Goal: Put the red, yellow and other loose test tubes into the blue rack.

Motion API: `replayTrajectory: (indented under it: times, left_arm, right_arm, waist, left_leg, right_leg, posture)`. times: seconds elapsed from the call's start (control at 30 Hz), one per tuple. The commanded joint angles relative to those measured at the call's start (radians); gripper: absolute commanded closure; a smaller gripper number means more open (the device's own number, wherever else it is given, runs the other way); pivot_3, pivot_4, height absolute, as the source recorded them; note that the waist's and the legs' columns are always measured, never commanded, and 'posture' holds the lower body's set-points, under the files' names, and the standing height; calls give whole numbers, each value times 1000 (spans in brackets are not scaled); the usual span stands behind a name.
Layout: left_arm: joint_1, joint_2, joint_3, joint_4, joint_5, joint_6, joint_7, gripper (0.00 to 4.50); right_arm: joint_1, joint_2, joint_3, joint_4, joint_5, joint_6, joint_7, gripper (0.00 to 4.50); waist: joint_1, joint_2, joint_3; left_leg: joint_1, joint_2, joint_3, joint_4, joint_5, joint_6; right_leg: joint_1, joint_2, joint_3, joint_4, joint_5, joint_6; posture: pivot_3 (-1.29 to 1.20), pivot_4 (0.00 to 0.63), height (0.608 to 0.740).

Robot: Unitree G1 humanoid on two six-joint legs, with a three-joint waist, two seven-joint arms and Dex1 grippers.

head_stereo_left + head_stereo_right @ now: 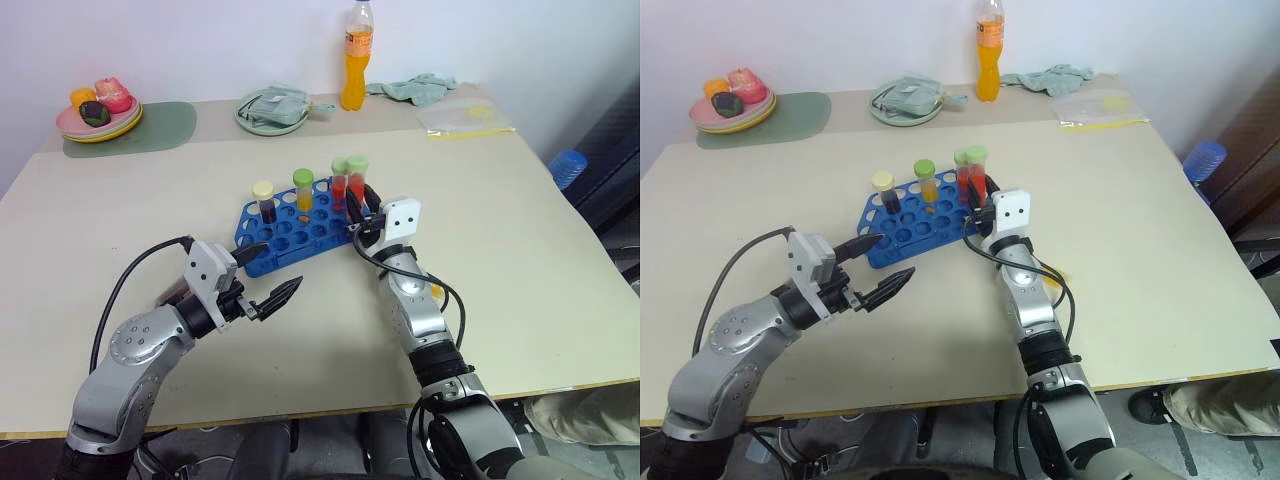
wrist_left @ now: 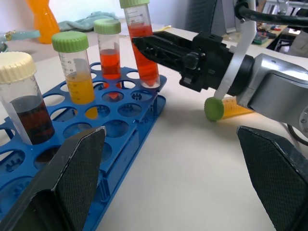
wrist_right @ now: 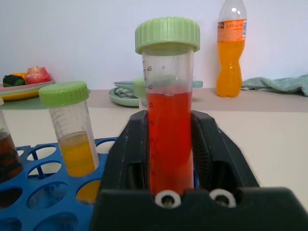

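- blue rack point(image 1: 285, 238) at the middle of the table point(image 1: 520, 230), set at a slant, with three tubes standing in it and a fourth held over its right end.
- from left to right: dark tube point(image 1: 264, 200) with a cream cap, yellow tube point(image 1: 303, 190) with a green cap, red tube point(image 1: 340, 180) with a green cap, then a second red tube point(image 1: 357, 180), also green-capped, at the rack's right end.
- right gripper point(image 1: 360, 208) reaching in from the near right, set around the lower part of the second red tube, which is tilted a little with its bottom still above the rack's right end.
- clamped on that tube; in the right wrist view the tube sits squarely in the middle of the pincer.
- left gripper point(image 1: 280, 268) hanging near the rack's near-left corner, jaws spread wide and empty, touching nothing.
- one loose tube point(image 2: 214, 108) with yellow liquid and a green cap lying on its side on the table, right of the rack, just beside the right forearm.
- at the far edge: orange drink bottle point(image 1: 358, 60) upright, green plate point(image 1: 272, 110) with a folded cloth on it to its left, crumpled cloth point(image 1: 420, 88) and clear bag point(image 1: 465, 118) to its right.
- at the far left corner: stacked plates point(image 1: 98, 122) with toy fruit on top, resting on a green mat point(image 1: 165, 125).
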Motion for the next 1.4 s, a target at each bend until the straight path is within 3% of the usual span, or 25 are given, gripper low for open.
replayTrajectory:
  times: [0.03, 0.1, 0.23, 0.37, 0.57, 0.67, 0.73, 0.87, 1.13, 1.23, 1.4]
  left_arm:
    - [4, 8, 8, -40, -7, -6, 0, 0]
    - [0, 6, 6, -34, -7, -7, 0, 0]
    - [2, 6, 10, -22, -6, -17, -6, 0]
    - [16, 14, 20, -28, -18, -13, -17, 0]
    - [32, 44, -19, -22, -12, -14, -76, 0]
    - [34, 64, -68, 0, 9, -32, -131, 0]
    - [29, 72, -100, 24, 22, -51, -167, 0]
    - [21, 86, -158, 74, 47, -95, -244, 0]
    - [63, 61, -188, 109, 85, -171, -262, 0]
    - [103, 48, -200, 95, 105, -194, -244, 0]
    - [129, 37, -202, 86, 111, -207, -228, 0]
  right_arm:
    - [5, 1, -4, -55, -19, -16, 1, 887]
    - [8, -15, -8, -95, -46, -1, -17, 32]
    - [46, -74, -23, -250, -23, 114, 31, 32]
    - [129, -219, -32, -498, 104, 349, 209, 32]
    - [174, -614, -86, -777, 305, 846, 467, 32]
    - [128, -836, -70, -792, 334, 1031, 585, 32]
    - [51, -907, -40, -757, 369, 1174, 631, 32]
    - [-124, -965, 131, -677, 340, 1321, 725, 32]
    - [-339, -938, 418, -542, 277, 1442, 851, 32]
    - [-354, -934, 477, -506, 220, 1400, 861, 907]
    - [-372, -936, 487, -486, 177, 1369, 890, 3430]
  waist:
    - [0, 0, 0]
    - [0, 0, 0]
    - [4, 0, 0]
    - [6, 0, 0]
    - [9, 1, 1]
    - [9, 1, 1]
    - [6, 1, 1]
    - [6, 1, 1]
    - [10, 1, 1]
    - [9, 1, 1]
    - [10, 1, 1]
  left_leg:
    - [0, 0, 0, 0, 0, 0]
    - [0, 0, 0, 0, 0, 0]
    - [0, 0, -1, 0, 0, 0]
    - [0, 0, -1, 0, 0, 0]
    - [-1, 0, -1, 1, -1, 1]
    - [-1, 1, 1, 1, -1, 3]
    - [-1, 1, 2, 1, -2, 3]
    - [-1, 2, 3, 1, -2, 3]
    - [-6, 0, 1, 2, -2, 4]
    - [-6, 0, 1, 2, -3, 4]
    - [-7, 0, 1, 2, -3, 4]
  right_leg:
    - [0, 0, 0, 0, 0, 0]
    - [0, 0, 0, 0, 0, 0]
    - [0, 0, 0, 0, 0, 0]
    - [1, -1, 0, 0, 0, 0]
    - [1, -1, 0, -1, 0, 0]
    - [2, -2, -1, -2, -1, 0]
    - [2, -2, -1, -3, -1, -1]
    - [1, -2, -1, -3, -1, -2]
    - [-1, -4, -2, -7, 0, 0]
    - [-1, -4, -2, -9, 0, 1]
    - [-2, -4, -2, -8, 0, 1]
  posture:
    - [0, 150, 740]
    - [0, 150, 740]
    - [0, 150, 740]
    - [0, 150, 740]
    - [0, 150, 740]
    - [0, 150, 740]
    - [0, 150, 740]
    - [0, 150, 740]
    - [0, 150, 740]
    - [0, 150, 740]
    - [0, 150, 740]
